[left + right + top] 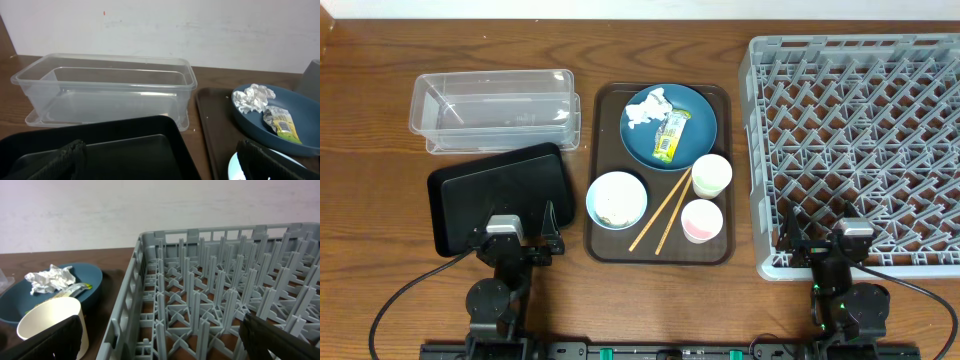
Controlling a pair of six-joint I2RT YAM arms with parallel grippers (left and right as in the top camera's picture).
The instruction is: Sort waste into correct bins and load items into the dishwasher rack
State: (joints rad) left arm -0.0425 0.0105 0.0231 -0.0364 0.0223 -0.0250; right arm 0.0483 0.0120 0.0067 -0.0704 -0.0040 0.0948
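A dark blue plate (695, 120) on the brown serving tray (605, 245) carries crumpled white tissue (645, 110) and a yellow-green wrapper (670, 136). In front of it are a pale bowl (616, 198) with a pale smear of scraps inside, a white cup (711, 175), a pink cup (702, 220) and two chopsticks (660, 212). The clear tub (490, 105) and black tray (500, 195) lie to the left, the grey rack (860, 140) to the right. My left gripper (516, 222) (162, 162) hangs open over the black tray's near edge. At the rack's near left corner my right gripper (825, 228) (165, 340) is open and empty.
The serving tray fills the middle of the wooden table (380, 150). The rack's upright pegs (210, 290) rise close in front of the right gripper. A pale wall (160, 25) stands behind the table. Black cables (410, 290) trail from both wrists.
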